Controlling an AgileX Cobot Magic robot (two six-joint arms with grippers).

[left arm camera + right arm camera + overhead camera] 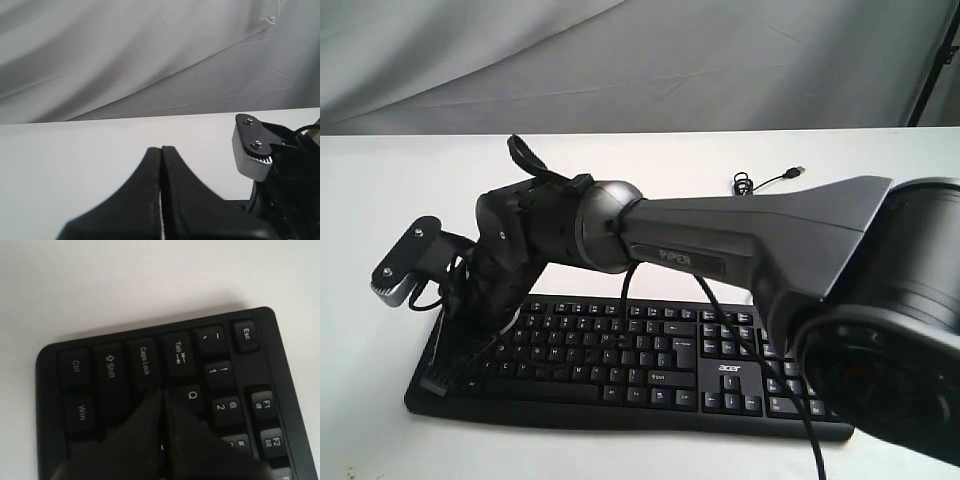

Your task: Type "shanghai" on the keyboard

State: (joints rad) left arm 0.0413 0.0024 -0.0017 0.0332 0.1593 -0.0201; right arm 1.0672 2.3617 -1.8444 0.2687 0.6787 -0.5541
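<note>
The black keyboard (720, 368) with white legends and an acer logo lies along the front of the white table. My right arm reaches across from the right to its left end, where my right gripper (455, 345) points down at the keys. In the right wrist view the right gripper (162, 392) is shut and empty. Its tips sit over the keyboard (75, 365) where Caps Lock, Tab and Q meet, and hide the keys beneath. My left gripper (161, 149) is shut and empty, above bare table beside the right wrist. It does not show in the exterior view.
The keyboard's thin black cable (760, 183) coils behind it on the table (380, 190), its plug lying loose. A grey cloth (620, 60) hangs behind. The right arm's wrist camera (252, 147) juts out close to my left gripper.
</note>
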